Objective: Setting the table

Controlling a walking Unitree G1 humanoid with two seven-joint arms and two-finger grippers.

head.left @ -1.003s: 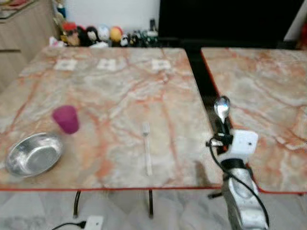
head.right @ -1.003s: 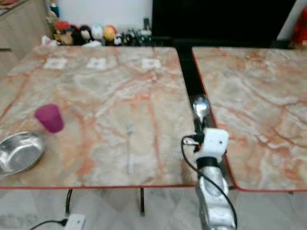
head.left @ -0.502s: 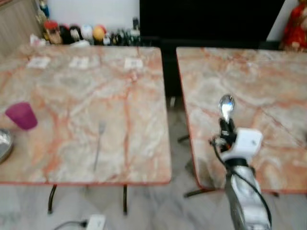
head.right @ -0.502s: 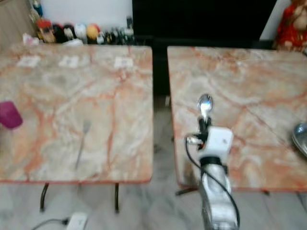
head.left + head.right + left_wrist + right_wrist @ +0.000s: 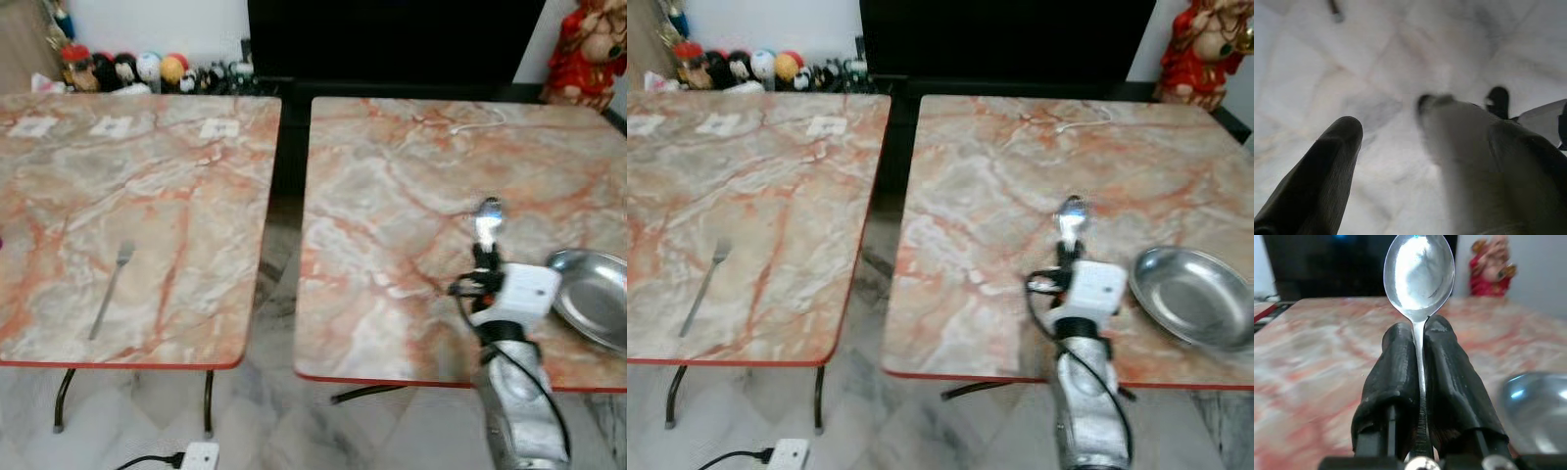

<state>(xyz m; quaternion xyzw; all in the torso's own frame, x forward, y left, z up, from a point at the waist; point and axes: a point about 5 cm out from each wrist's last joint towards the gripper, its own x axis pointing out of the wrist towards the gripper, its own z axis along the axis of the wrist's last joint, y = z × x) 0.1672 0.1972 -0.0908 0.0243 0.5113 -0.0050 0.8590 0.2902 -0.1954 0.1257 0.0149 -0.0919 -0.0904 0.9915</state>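
While my right claw (image 5: 1418, 352) pinches spoon (image 5: 1419, 276) upright, metal bowl (image 5: 1192, 294) sits just right of it on table (image 5: 999, 196); left claw (image 5: 1415, 161) fingers apart.

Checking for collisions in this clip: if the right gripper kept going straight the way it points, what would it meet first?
The right gripper, shut on the spoon, points across the marble table; the way looks free up to the dark cabinet, though depth is unclear. The metal plate lies off to its side.

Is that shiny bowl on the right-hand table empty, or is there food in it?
Empty. The bowl shows only bare, shiny metal inside. It sits upright on the table, just beside the right gripper, which holds a spoon.
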